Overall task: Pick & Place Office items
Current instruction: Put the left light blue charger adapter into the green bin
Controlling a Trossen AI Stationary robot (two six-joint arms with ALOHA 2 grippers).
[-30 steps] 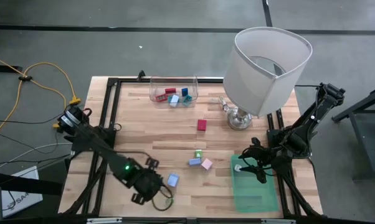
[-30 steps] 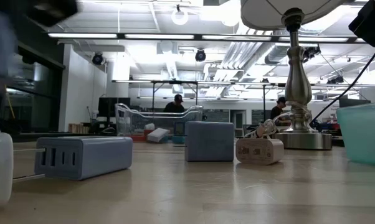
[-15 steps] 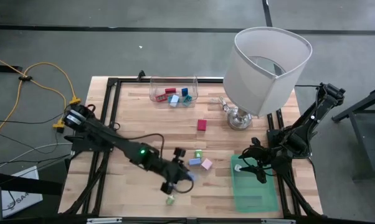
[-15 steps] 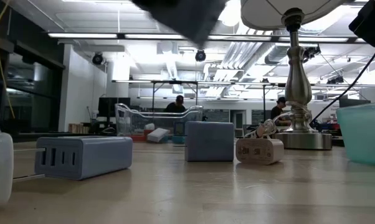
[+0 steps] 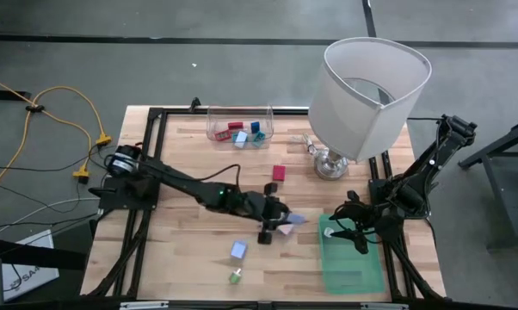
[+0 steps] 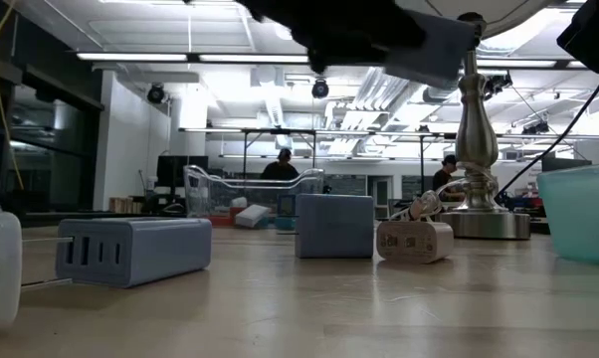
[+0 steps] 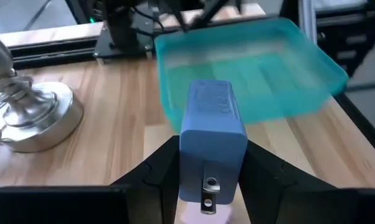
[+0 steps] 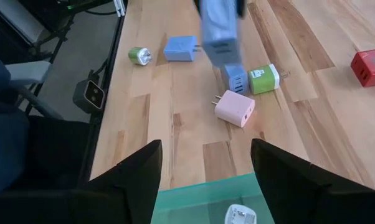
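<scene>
Office items are small plug-in chargers, scattered on the wooden table (image 5: 199, 172); positions below are given relative to the green tray (image 5: 352, 258). Left gripper (image 5: 285, 221) is raised off the table just beside the tray's near-lamp corner, fingers (image 7: 162, 174) pinching a light blue charger (image 7: 211, 134) by its sides, plug prongs toward the wrist. In the left wrist view the held charger hangs ahead of the tray wall, over bare wood, not over the tray interior.

Right gripper (image 5: 343, 231) hovers over the tray's end nearest the lamp, fingers (image 8: 134, 180) spread, nothing between them. A white charger (image 8: 240, 215) lies inside the tray below it.

On the table beside the tray, toward the left arm: pink charger (image 8: 234, 108), green-and-white charger (image 8: 264, 79) and a blue multi-port charger (image 8: 236, 77), the last two touching or nearly so; blur makes it hard to say. Farther from the tray: a light blue cube charger (image 5: 238, 250) and a small green round piece (image 5: 235, 276). Red charger (image 5: 279, 172) sits well apart from the tray, near the base of the white lamp (image 5: 373, 86). Clear bin (image 5: 240, 126) at the far table edge holds red and blue pieces.
</scene>
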